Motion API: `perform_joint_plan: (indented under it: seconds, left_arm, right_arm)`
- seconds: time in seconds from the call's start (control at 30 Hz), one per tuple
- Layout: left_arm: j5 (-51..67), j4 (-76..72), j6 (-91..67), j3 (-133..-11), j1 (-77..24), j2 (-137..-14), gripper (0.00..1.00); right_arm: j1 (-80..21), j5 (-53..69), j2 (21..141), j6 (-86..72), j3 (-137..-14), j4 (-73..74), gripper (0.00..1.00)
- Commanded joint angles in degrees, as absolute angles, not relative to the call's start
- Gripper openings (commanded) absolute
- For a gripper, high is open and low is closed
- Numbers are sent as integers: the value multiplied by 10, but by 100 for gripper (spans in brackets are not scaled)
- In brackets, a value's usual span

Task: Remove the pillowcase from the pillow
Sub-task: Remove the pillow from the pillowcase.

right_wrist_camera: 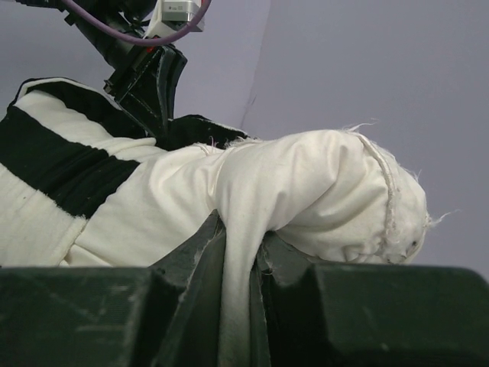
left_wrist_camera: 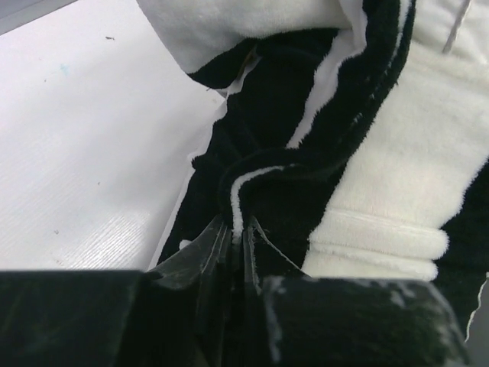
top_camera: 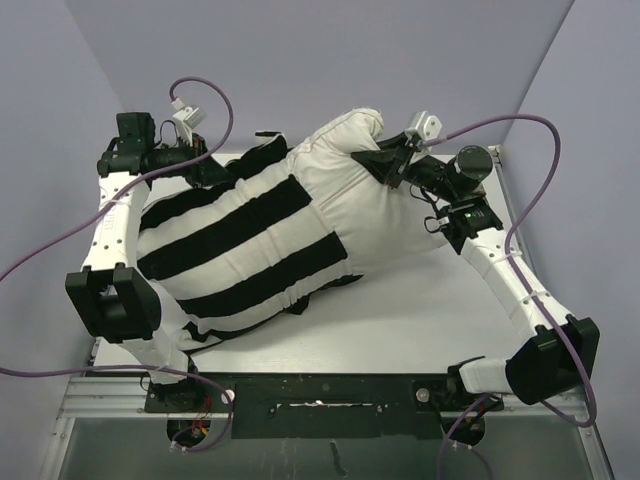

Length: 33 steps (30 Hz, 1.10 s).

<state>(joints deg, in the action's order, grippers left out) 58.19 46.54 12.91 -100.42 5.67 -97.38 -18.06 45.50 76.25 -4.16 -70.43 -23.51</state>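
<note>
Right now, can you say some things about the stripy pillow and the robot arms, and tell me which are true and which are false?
1. The right gripper pinches the pillow. True.
2. The left gripper is open and holds nothing. False: it is shut on a fold of the pillowcase.
3. The pillow is all the way out of the pillowcase. False: only one end sticks out, and the rest is inside.
4. The pillowcase has black and white stripes. True.
5. The pillow lies on the floor. False: the two grippers hold it up above the table.
</note>
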Motion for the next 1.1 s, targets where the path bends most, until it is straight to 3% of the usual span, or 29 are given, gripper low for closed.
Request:
perform_joint_plan:
  seconds: [0.0,0.13,0.43,0.87,0.9,1.0,1.07]
  left_arm:
    - [586,419,138,-978,57,-956,0]
    - [566,428,159,-974,65,-945,0]
    - [406,479,310,-980,122,-927,0]
    - [354,454,358,-984,189,-919,0]
    - [364,462,353,-992,190,-922,4]
    - [433,526,355,-1032,190,-932,67]
    - [467,555,376,-1044,191,-928,90]
  right_arm:
    - [-182,462,705,-38,-726,-359,0]
    - [-175,419,699,-16,-728,-298,0]
    - [-131,185,639,24,-686,-188,0]
    - [-101,-3,607,42,-659,-107,0]
    - [-100,-7,610,42,-659,-102,0]
    - [-93,-5,613,38,-647,-103,0]
    - [-73,27,608,15,-622,-148,0]
